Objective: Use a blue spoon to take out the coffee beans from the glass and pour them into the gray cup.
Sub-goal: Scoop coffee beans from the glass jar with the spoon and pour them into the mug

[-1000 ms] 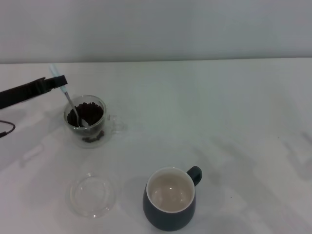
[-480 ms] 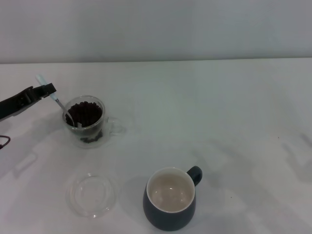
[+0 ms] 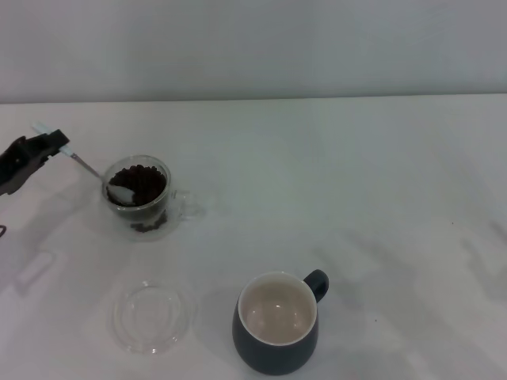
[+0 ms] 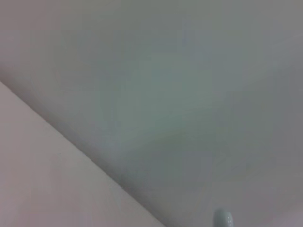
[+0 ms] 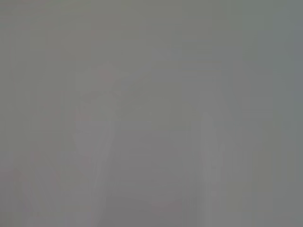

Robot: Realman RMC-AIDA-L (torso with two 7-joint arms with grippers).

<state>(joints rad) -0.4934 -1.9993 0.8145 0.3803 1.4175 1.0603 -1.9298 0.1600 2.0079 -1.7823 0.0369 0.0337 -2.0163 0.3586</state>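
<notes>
Left pincer's arm (image 3: pixel 20 162) cut off at the edge; blue spoon (image 3: pixel 79 162) bowl half-buried among coffee beans (image 3: pixel 142 180).

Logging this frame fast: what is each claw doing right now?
Left claw: shut on the blue spoon, whose bowl is in the glass of coffee beans.
Right claw: not in view.

Dark brown beans (image 3: pixel 139 179) fill the clear glass (image 3: pixel 141 198), the spoon (image 3: pixel 89 167) has a pale blue handle, and the blue-gray cup (image 3: pixel 276 336) is cream inside.
</notes>
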